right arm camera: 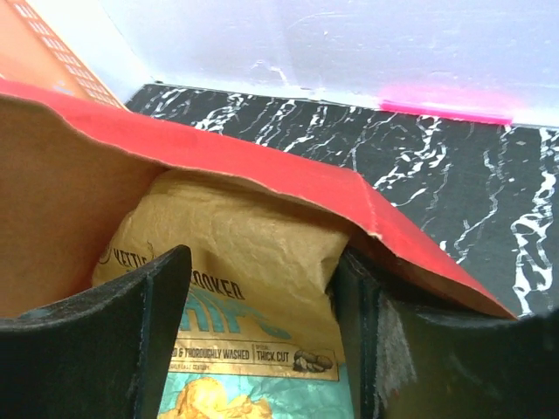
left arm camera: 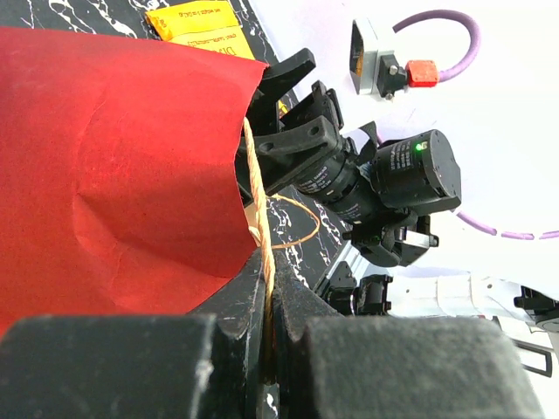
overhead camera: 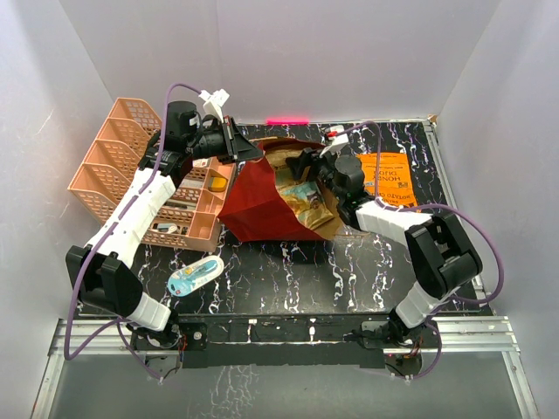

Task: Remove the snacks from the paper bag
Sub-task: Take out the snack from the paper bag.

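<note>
Twine handle (left arm camera: pixel 258 188) of the paper bag (left arm camera: pixel 113 157) is pinched by the left gripper (left arm camera: pixel 269 301), while the right gripper (right arm camera: pixel 262 305) is spread wide astride a tan chip packet (right arm camera: pixel 244 249) inside.

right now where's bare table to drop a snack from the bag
Bare table lies on the near side of the paper bag, between the blister pack and the right arm. Crowded by the pink basket and at the bag mouth.
</note>
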Controlling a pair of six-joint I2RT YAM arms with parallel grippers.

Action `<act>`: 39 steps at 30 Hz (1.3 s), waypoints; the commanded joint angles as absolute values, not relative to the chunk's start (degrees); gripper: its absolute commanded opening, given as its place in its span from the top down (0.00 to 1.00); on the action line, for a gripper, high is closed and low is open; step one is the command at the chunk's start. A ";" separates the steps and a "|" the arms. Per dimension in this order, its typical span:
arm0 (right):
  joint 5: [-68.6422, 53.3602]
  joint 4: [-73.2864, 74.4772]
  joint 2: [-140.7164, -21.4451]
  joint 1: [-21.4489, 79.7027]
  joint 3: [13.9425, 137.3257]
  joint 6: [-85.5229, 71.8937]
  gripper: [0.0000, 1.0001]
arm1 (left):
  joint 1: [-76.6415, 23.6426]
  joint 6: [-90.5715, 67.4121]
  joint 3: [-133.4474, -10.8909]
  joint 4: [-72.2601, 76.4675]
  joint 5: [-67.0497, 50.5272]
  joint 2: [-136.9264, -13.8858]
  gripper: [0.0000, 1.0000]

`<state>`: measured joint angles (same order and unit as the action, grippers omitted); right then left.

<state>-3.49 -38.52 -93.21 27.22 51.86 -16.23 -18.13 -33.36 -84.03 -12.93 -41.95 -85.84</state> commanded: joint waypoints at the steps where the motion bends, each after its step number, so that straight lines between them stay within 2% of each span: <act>1: -9.52 -42.47 -93.27 26.98 54.49 -19.68 0.47 | -18.11 -32.90 -86.48 -13.42 -44.04 -84.38 1.00; 3: -10.10 -40.26 -92.23 26.89 55.52 -20.33 0.69 | -18.15 -32.94 -86.18 -13.28 -43.99 -84.22 1.00; 9: -11.19 -35.36 -85.47 26.63 54.95 -21.87 0.92 | -18.12 -32.25 -86.66 -14.46 -42.67 -83.81 1.00; 19: -17.89 -15.92 -71.69 26.53 56.66 -24.32 0.93 | -18.11 -32.09 -87.98 -16.93 -37.72 -82.98 1.00; 29: -6.32 7.62 -57.08 26.51 67.97 -23.35 0.93 | -18.05 -31.25 -86.94 -17.27 -35.74 -82.29 1.00; 39: 6.22 20.90 -57.03 26.51 87.00 -19.05 0.93 | -18.02 -29.15 -87.10 -18.97 -34.65 -82.22 1.00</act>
